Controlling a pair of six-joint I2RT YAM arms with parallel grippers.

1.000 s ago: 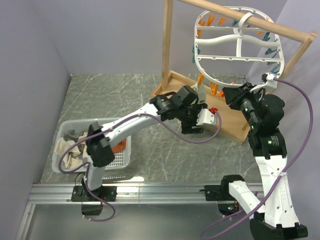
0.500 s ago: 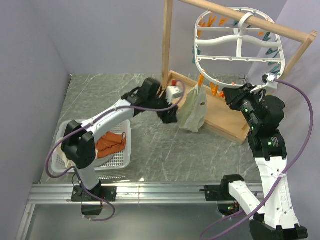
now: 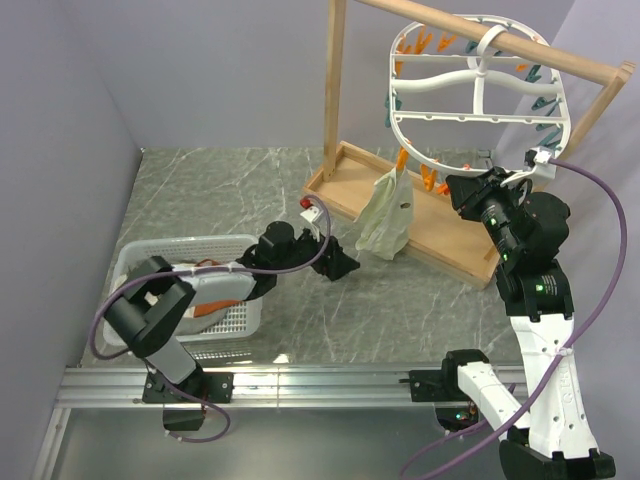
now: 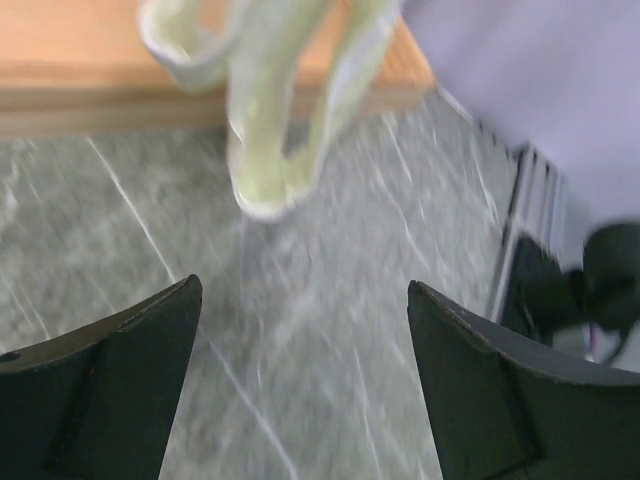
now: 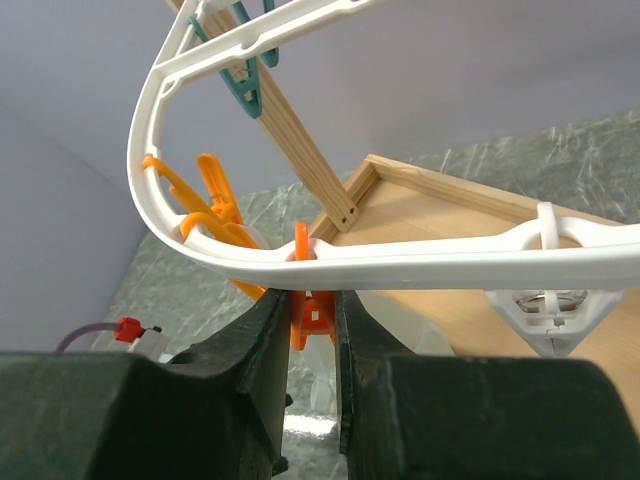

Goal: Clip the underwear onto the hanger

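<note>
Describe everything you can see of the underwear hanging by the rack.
The underwear is a pale cream-yellow brief of soft, thin-looking fabric, with a small dark spot near its top. It hangs limp and bunched lengthwise from an orange clothespin on the lower rim of the hanger, in front of the wooden tray. The left wrist view shows its looped lower edges, blurred, above the table. The open left tool is apart from it.
</note>
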